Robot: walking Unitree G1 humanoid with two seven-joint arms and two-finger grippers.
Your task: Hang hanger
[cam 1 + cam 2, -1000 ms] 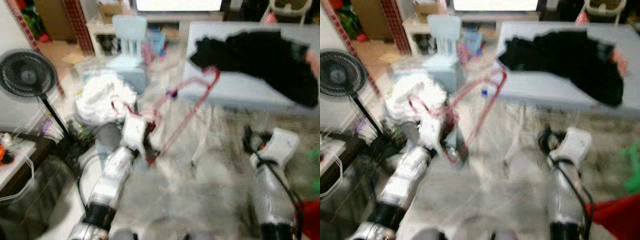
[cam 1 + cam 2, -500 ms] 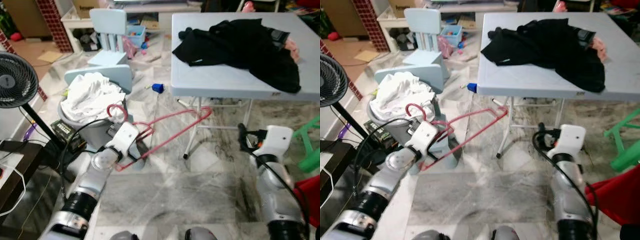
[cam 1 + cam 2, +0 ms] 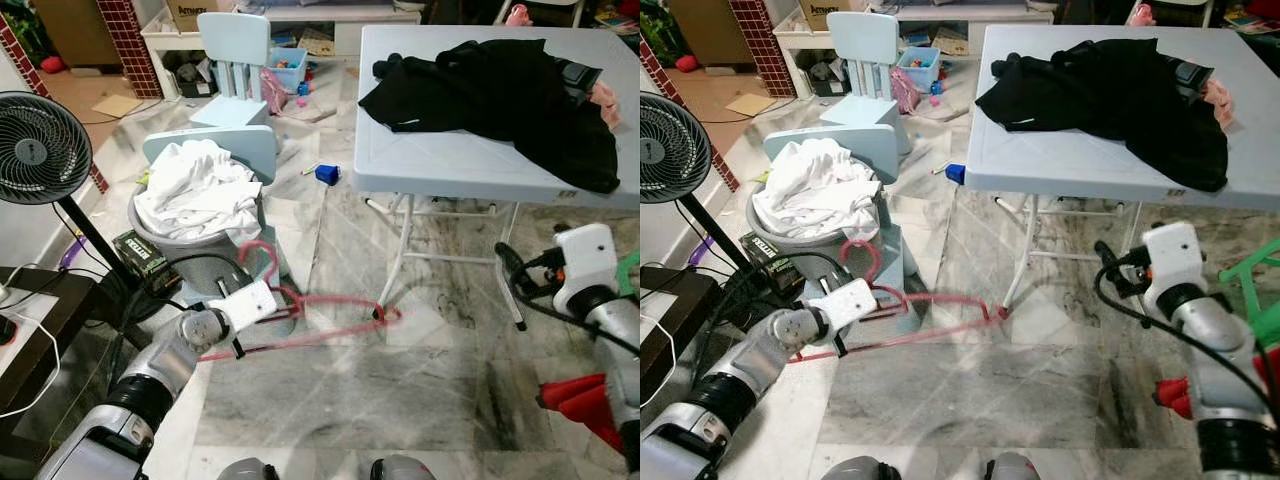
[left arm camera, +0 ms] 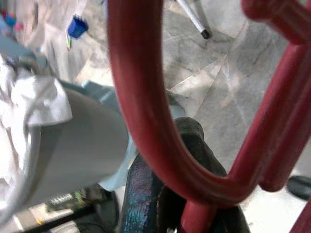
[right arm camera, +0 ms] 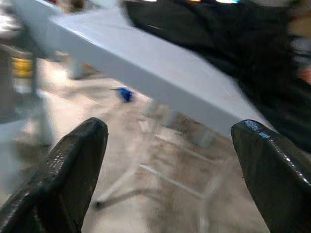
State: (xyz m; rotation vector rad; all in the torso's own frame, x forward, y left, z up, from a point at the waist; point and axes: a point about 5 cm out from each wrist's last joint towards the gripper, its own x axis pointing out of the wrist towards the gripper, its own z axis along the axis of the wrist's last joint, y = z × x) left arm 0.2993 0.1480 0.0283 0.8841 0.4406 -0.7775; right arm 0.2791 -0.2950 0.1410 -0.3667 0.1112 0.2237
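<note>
While your left tool (image 3: 268, 300) is clenched on the red hanger (image 3: 330, 325) at the base of its hook, the hanger lies nearly level above the marble floor (image 3: 400, 390), its hook (image 3: 258, 258) curling up just beside the grey laundry basket (image 3: 190, 262) and its far end reaching towards the nearest bench leg (image 3: 392, 262). You can confirm the grip in the left wrist view, where the black fingers (image 4: 150, 194) close round the red stem beneath the hook's curve.

The basket holds a heap of white cloth (image 3: 200, 190). A pale blue panel (image 3: 225, 148) stands against the back of the basket, and a pale blue child's chair (image 3: 232, 65) stands farther off. A small box (image 3: 140, 260) lies on the floor beside the basket.

Your right tool (image 5: 170, 165) is released: its two black fingers (image 5: 73, 165) stand well apart, facing the underside edge of the bench. From the head views, the right arm (image 3: 1185, 300) is raised below the near edge of the bench.

The pale blue folding bench (image 3: 450, 150) carries a black garment (image 3: 500, 90) spread across its top, reaching to the near edge at the right. A small blue object (image 3: 327, 174) lies on the floor near the bench's near left corner.

A black pedestal fan (image 3: 40, 150) stands at your left, and a dark side table (image 3: 30, 320) with white cable sits below it. Something red (image 3: 575, 400) lies on the floor at your right.
</note>
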